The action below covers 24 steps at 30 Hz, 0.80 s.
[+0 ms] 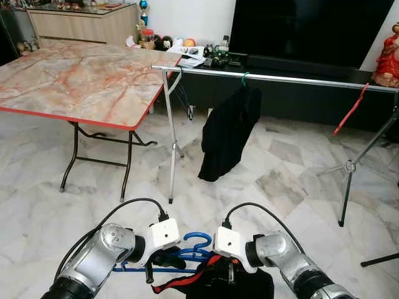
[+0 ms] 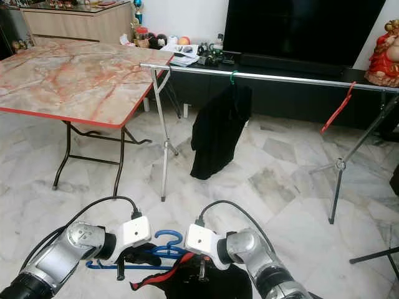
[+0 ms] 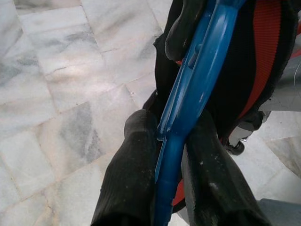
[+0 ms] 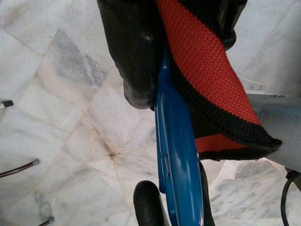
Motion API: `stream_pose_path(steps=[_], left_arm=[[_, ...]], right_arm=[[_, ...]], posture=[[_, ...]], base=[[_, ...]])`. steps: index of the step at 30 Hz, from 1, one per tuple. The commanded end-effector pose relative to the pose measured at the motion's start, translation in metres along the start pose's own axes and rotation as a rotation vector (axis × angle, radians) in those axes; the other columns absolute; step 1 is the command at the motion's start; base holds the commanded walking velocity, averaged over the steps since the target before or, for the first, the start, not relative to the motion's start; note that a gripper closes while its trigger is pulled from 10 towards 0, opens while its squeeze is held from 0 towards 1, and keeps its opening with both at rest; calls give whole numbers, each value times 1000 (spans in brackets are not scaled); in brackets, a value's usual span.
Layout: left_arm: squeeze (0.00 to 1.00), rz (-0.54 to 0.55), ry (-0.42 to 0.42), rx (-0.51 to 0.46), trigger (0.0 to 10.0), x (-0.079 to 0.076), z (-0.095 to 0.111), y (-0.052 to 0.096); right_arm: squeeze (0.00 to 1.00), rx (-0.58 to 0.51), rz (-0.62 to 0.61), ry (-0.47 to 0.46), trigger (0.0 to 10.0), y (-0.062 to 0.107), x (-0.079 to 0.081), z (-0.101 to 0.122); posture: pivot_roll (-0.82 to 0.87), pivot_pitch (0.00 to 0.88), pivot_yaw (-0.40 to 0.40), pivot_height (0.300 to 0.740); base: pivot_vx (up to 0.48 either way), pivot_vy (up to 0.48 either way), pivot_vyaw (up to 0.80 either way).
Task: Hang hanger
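Low in front of me, both grippers hold a blue plastic hanger [image 1: 197,245] above the floor. My left gripper [image 1: 167,256] is shut on the hanger [image 3: 193,94], one black finger [image 3: 129,174] on each side of it. My right gripper [image 1: 228,269] is shut on the hanger's [image 4: 176,160] other side. A black garment with red trim [image 1: 232,283] drapes over the hanger and that gripper. Ahead runs a silver clothes rail [image 1: 287,78]. A black garment [image 1: 227,134] hangs from it on a green hanger [image 1: 244,77]. A red hanger [image 1: 350,111] hangs further right.
A folding table with a marble-pattern top [image 1: 81,75] stands at the left, touching the rail's left end. The rail's left leg [image 1: 171,156] and right tripod [image 1: 349,167] stand on the marble floor. Behind are a dark TV [image 1: 312,28] on a low cabinet and a red figurine [image 1: 388,56].
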<state>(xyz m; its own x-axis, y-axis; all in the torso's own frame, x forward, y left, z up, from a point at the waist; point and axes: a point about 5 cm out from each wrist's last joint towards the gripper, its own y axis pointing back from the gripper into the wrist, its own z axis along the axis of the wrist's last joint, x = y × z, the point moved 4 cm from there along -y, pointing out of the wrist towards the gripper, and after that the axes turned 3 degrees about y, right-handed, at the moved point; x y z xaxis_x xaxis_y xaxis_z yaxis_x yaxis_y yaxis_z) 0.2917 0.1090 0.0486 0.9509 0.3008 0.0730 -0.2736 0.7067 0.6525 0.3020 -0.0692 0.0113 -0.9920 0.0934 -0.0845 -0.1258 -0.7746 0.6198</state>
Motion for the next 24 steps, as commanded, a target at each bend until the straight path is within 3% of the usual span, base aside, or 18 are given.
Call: stream_pose_path(steps=[1, 24], left_arm=[[0, 39, 5, -2, 0, 8, 2, 2], [0, 28, 19, -3, 0, 9, -1, 4]], right_arm=[[0, -39, 0, 14, 10000, -3, -2, 10], [0, -53, 5, -18, 10000, -5, 3, 6]], posture=[[241, 0, -70, 740], [251, 0, -54, 740]], base=[[0, 0, 0], [0, 0, 0]])
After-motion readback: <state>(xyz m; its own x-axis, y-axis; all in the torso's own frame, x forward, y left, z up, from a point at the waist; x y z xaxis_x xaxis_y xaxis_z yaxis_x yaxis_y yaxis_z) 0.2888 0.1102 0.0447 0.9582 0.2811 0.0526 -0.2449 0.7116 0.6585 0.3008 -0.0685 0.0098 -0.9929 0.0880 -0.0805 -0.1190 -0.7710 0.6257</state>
